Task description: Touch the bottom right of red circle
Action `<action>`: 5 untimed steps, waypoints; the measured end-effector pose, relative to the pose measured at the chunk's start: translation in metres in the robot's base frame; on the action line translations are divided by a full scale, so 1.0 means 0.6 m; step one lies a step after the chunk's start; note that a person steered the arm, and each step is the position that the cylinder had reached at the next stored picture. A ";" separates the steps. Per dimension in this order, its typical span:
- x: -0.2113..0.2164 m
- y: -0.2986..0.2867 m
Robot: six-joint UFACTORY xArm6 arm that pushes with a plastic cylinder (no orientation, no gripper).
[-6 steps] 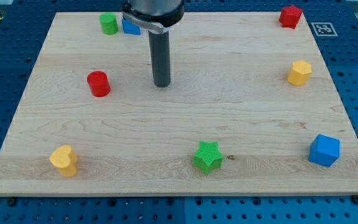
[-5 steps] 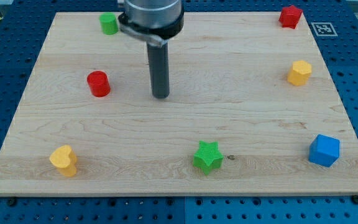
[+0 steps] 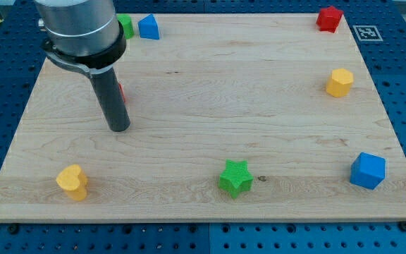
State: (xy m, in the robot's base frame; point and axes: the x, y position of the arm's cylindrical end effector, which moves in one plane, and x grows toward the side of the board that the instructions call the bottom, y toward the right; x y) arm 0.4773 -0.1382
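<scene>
Here my tip (image 3: 119, 128) hides the red circle (image 3: 121, 92).

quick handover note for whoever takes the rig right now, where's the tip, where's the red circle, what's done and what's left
My tip is on the board at the view's left, right at the lower right of the red circle. The rod hides nearly all of that block; only a red sliver shows at the rod's right edge.
Done: the tip is at the block's bottom right.
Left: contact cannot be confirmed from this view; check it, nudging in gently if needed.
The yellow block sits below, apart from the tip.
</scene>
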 end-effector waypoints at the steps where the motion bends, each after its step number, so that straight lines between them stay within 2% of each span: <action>1: -0.012 0.000; 5: -0.017 -0.001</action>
